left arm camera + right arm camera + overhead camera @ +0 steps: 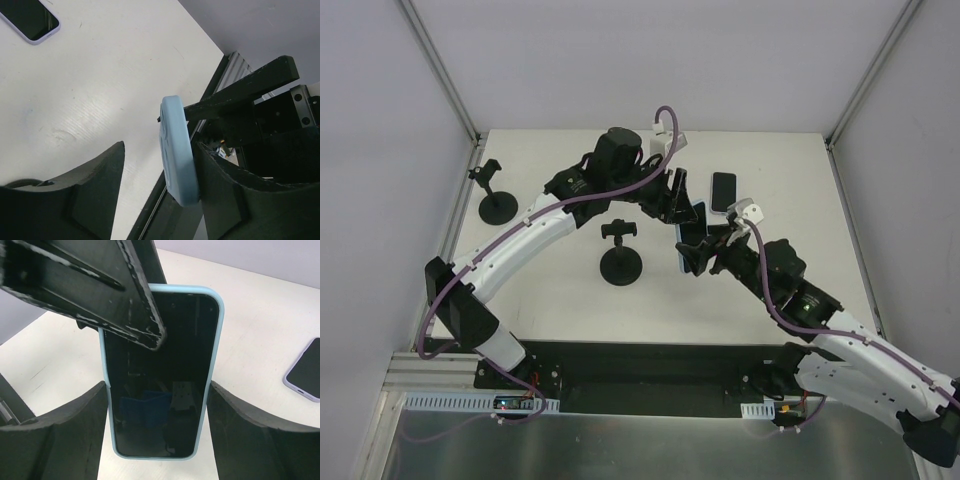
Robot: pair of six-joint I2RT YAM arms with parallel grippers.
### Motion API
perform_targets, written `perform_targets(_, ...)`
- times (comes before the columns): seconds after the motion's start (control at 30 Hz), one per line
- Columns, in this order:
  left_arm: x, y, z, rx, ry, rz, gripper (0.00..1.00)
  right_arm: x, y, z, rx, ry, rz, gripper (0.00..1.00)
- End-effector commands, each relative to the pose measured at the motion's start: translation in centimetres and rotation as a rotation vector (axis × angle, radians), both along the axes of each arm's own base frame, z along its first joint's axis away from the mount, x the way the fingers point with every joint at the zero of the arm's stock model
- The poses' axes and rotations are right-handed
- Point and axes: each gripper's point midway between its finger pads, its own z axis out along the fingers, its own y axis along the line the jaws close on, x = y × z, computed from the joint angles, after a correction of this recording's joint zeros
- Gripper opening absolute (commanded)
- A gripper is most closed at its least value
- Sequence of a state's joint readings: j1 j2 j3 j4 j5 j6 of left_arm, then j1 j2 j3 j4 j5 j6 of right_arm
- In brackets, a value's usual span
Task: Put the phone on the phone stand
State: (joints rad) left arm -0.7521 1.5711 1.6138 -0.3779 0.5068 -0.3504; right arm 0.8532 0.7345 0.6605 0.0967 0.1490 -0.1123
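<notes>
A phone (160, 375) in a light blue case is held tilted above the table, right of the centre phone stand (620, 255). My right gripper (157, 385) is shut on the phone, one finger pressing each long edge of the case. My left gripper (159, 147) straddles the same phone (177, 160) from the far side. Its right finger (225, 185) lies against the phone's face, while the left finger (100, 180) stands well away from the back, so this gripper is open. In the top view the two grippers meet at the phone (686, 250).
A second phone (723, 190) in a lavender case lies flat, screen up, just behind the grippers. Another black stand (496, 195) stands at the back left. Frame posts rise at the table's two back corners.
</notes>
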Motion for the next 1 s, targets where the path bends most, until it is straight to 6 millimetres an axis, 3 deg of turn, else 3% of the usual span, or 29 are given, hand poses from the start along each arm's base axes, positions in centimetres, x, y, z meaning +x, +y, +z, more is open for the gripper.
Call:
perform_targets(0.0,-0.4,-0.4,1.0,-0.010,-0.032,-0.026,0.47,0.0,0.2,6.7,0.125,-0.129,-0.016,0.01)
perform_targets(0.07,-0.6,-0.4,0.7,-0.006,-0.024,-0.040,0.40,0.0,0.6,6.7,0.121,-0.124,-0.014,0.01)
perform_targets(0.2,-1.3,-0.2,0.6,0.000,-0.017,-0.075,0.06,-0.2,1.4,6.7,0.094,-0.101,-0.003,0.01)
perform_targets(0.23,-1.4,-0.1,0.6,0.006,-0.021,-0.075,0.00,-0.3,1.5,6.6,0.079,-0.082,0.002,0.05)
perform_targets(0.27,-1.2,0.2,0.5,0.017,-0.044,-0.076,0.00,-0.2,1.7,6.2,0.064,-0.064,0.002,0.28)
perform_targets(0.33,-1.5,1.0,1.1,0.028,-0.070,-0.073,0.00,-0.3,1.7,5.4,0.023,-0.024,0.003,0.53)
perform_targets(0.37,-1.6,1.4,1.5,0.030,-0.100,-0.079,0.00,-0.3,1.8,4.5,-0.012,0.003,0.009,0.75)
perform_targets(0.43,-1.9,2.6,2.7,0.019,-0.142,-0.071,0.00,-0.9,2.0,2.9,-0.073,0.052,0.040,0.94)
perform_targets(0.57,-2.9,4.9,5.1,-0.023,-0.233,-0.098,0.00,-3.2,3.3,0.7,-0.133,0.118,0.206,0.96)
perform_targets(0.63,-4.9,5.7,6.4,-0.066,-0.280,-0.174,0.00,-4.5,3.9,0.2,-0.128,0.152,0.298,0.96)
perform_targets(0.77,-9.0,6.5,6.6,-0.141,-0.349,-0.364,0.00,-6.3,5.6,-0.4,-0.102,0.228,0.457,0.96)
perform_targets(0.87,-11.3,6.8,6.4,-0.197,-0.351,-0.476,0.00,-6.9,6.6,0.4,-0.046,0.242,0.535,1.00)
perform_targets(0.97,-12.1,7.3,6.3,-0.210,-0.369,-0.497,0.00,-8.4,7.8,1.8,0.022,0.217,0.663,0.89)
